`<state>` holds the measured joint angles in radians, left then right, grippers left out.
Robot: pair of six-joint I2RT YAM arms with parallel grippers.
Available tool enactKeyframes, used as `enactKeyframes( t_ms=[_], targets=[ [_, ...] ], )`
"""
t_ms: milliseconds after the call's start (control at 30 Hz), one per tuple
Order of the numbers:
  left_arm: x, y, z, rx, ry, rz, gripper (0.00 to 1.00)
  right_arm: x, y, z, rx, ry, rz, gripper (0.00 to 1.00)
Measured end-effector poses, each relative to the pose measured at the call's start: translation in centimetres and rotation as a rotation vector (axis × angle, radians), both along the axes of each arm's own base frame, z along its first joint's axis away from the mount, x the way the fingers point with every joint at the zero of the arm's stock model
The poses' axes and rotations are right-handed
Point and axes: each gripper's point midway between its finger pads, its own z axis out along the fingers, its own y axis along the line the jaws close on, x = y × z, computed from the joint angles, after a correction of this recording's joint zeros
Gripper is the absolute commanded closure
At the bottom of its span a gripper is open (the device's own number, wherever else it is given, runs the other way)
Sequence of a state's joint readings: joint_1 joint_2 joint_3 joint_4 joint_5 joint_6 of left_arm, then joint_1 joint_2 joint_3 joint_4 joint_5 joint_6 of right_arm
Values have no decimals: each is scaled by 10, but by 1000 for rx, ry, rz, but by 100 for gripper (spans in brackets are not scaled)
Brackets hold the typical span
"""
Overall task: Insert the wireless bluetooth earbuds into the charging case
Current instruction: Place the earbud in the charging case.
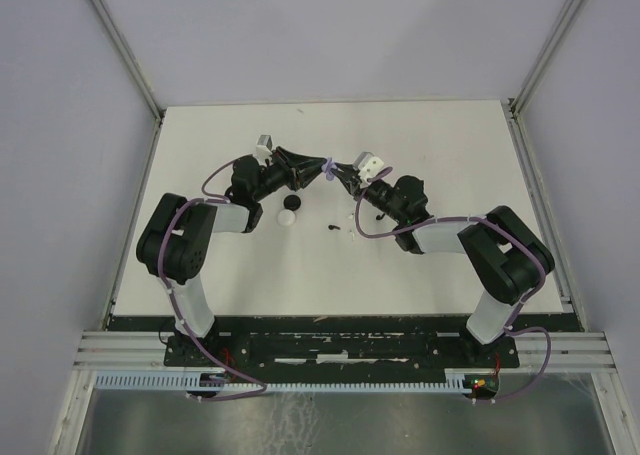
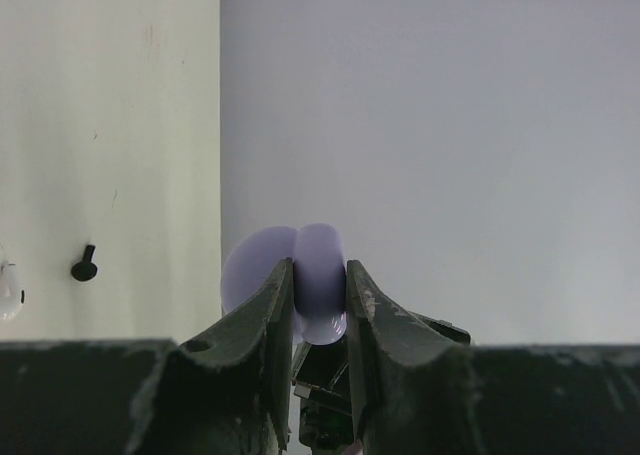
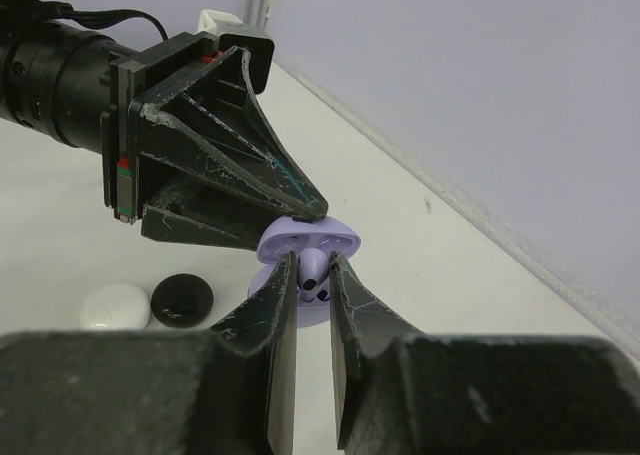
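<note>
Here the left gripper (image 2: 319,266) is clamping the open lilac charging case (image 2: 250,265) between its narrowed fingers, while the right gripper (image 3: 311,262) is pinching a lilac earbud (image 3: 313,273) at its fingertips, touching the case's tray.

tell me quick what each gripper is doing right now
left gripper: shut on the lilac charging case
right gripper: shut on a lilac earbud
</note>
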<state>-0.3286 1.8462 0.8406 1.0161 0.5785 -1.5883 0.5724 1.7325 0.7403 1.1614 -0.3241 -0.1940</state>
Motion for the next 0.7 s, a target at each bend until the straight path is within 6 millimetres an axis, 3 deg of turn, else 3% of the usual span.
enactKeyframes(
  t_ms=[367,700],
  targets=[
    [2,1,4,-7,-18,10,97,3,0,3,29,24,-13,80],
    [3,2,7,-13,-32,22,97,5,-2,5,43,35,-27,75]
  ],
)
